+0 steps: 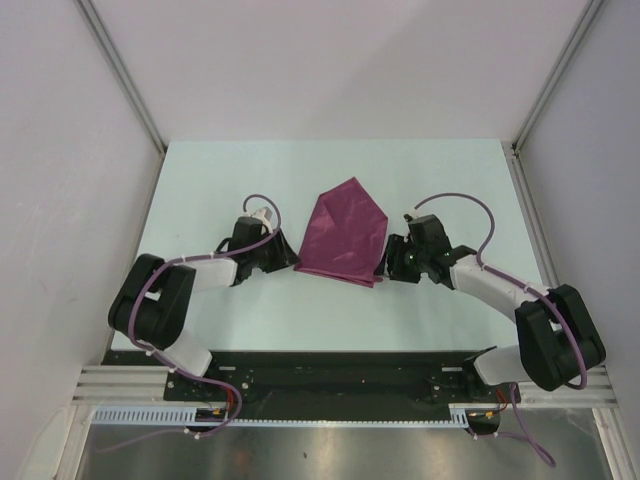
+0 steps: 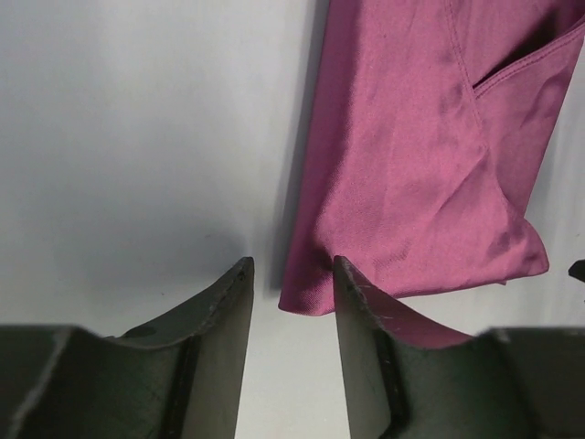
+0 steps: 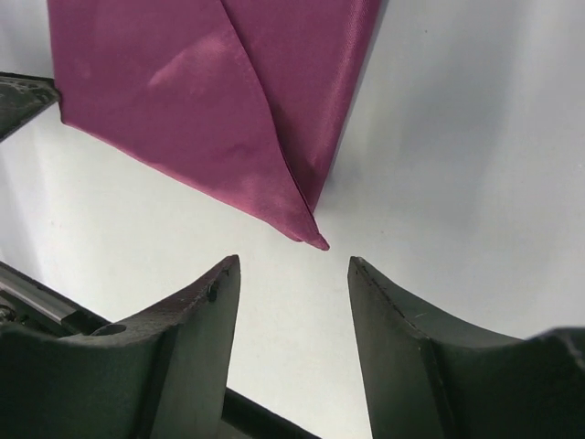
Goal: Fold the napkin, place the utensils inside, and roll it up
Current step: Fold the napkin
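Flanking the napkin (image 1: 345,235) with the left gripper (image 1: 283,256) at its 8 o'clock corner and the right gripper (image 1: 390,262) at its 4 o'clock corner, reaching in low over the table (image 1: 230,180). Lying flat at mid-table, folded into a peaked shape, with the point aiming at 12 o'clock and the long straight edge running along 6 o'clock, nearest the arm bases. Standing part-way open on both sides, gripping nothing, with bare table showing in each gap.

Showing, in the left wrist view, the napkin's near corner at about 1 o'clock of the gap, right at the tip of the finger (image 2: 361,311) on that side; touching it or merely passing behind it, not telling from here. Showing, in the right wrist view, a sharp folded tip sitting at 12 o'clock of the gap, just beyond the fingertips and apart from them.

Looking thin, sheeny and limp: probably weighing next to nothing, sagging as soon as lifted, and sliding readily on the smooth table, with stacked layers apt to slip apart. Calling, by that reckoning, for pinching at the corners or along a hemmed edge, taking every layer at once and pressing down to the table before closing, rather than grabbing mid-napkin.

Showing no utensils in any view.
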